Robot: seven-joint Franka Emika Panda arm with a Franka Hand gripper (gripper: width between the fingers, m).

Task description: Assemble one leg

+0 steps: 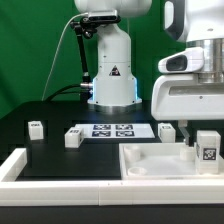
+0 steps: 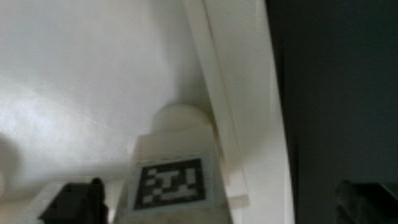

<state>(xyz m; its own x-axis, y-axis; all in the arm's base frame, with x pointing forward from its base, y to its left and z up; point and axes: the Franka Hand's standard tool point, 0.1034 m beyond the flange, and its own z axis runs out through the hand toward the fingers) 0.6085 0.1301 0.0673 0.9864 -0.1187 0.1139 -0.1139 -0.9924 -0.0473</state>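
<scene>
The leg [image 1: 207, 146] is seen standing at the tray [image 1: 140, 165] rim, on the exterior view's right. The gripper [image 2: 222, 205] is spread wide around the leg [image 2: 175, 165], not clamped. Grasping is judged the current step; closing squarely on it is required next.

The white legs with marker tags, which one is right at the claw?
The leg on the tray-like part at the exterior view's right, directly under the claw. The other legs stand apart on the black table.

Black table [image 1: 40, 105]: marker board [image 1: 112, 129], tray part [image 1: 150, 160], three small white legs [image 1: 36, 128] [image 1: 72, 139] [image 1: 166, 131] on it.
</scene>
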